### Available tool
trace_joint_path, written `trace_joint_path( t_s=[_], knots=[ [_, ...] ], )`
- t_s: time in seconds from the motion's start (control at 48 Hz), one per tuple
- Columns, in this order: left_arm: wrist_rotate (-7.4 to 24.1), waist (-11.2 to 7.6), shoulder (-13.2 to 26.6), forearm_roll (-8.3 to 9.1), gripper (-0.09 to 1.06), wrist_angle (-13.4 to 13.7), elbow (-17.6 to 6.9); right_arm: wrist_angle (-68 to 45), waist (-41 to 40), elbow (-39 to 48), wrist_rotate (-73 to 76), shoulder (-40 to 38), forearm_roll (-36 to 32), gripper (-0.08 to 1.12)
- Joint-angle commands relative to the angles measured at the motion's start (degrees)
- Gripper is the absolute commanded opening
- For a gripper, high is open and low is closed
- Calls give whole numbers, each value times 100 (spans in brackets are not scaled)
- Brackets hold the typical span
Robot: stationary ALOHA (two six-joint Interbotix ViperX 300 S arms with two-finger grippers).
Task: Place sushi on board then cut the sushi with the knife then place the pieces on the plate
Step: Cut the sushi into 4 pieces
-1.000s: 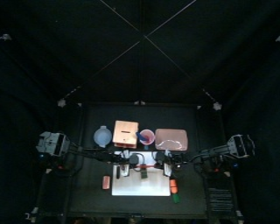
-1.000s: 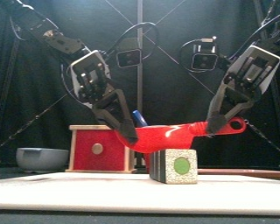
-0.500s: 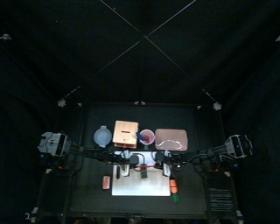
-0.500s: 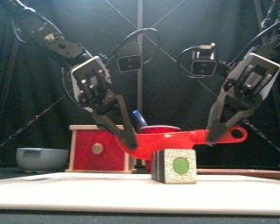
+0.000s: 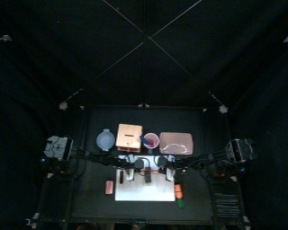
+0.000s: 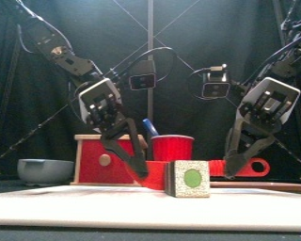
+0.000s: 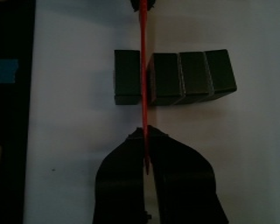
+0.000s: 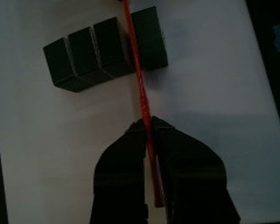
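A dark green sushi roll (image 7: 174, 76) of several blocks lies on the white cutting board (image 6: 90, 202); in the front view its green-centred end (image 6: 190, 178) faces me. The red toy knife (image 6: 160, 171) lies level across the roll, low behind that end. In both wrist views its thin blade (image 7: 143, 52) sits at the seam between one end block and the others (image 8: 105, 48). My left gripper (image 6: 138, 165) is shut on one end of the knife. The right gripper (image 6: 235, 169) is shut on the other end.
Behind the board stand the wooden box with a red drawer front (image 6: 105, 158), the blue-grey bowl (image 6: 45, 169), the red cup (image 6: 175, 147) with a blue knife (image 6: 148, 128), and the pink tray (image 5: 175, 142). Small toy foods (image 5: 109, 187) (image 5: 180, 191) lie at the board's sides.
Both grippers have come down together. The knife went from tilted above the roll to level, down at the roll's height.
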Motion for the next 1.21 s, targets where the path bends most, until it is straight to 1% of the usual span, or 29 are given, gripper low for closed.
trace_joint_path(
  t_s=[0.021,0.125,0.271,0.312,0.417,0.5,0.625,0.708,0.896,0.979,1.104,1.208],
  knots=[
    [-9,18,-62,35,33,9,-79,26,-141,-9,18,-70,0,34],
    [0,132,-70,123,33,9,-79,26,-299,-18,9,-123,-35,34],
    [9,220,-97,202,33,9,-79,35,-422,-18,9,-193,-141,34],
    [9,255,-105,255,33,18,-79,44,-448,-26,18,-202,-149,34],
    [9,290,-114,308,33,18,-79,53,-492,-26,18,-220,-149,34],
    [9,290,-141,308,33,35,-88,79,-475,-62,18,-255,-141,34],
    [9,255,-281,308,33,114,-114,343,-457,-158,18,-413,-149,34],
    [0,237,-466,343,33,158,-123,563,-448,-246,18,-563,-158,34],
    [9,132,-765,369,33,158,-123,853,-369,-352,18,-949,-167,34],
    [0,44,-782,360,33,149,-123,870,-290,-325,26,-1081,-132,34],
    [-18,-149,-729,334,33,141,-132,879,-114,-281,26,-1178,-18,34],
    [-26,-246,-668,202,33,123,-149,870,9,-281,26,-1187,97,34]
  ],
)
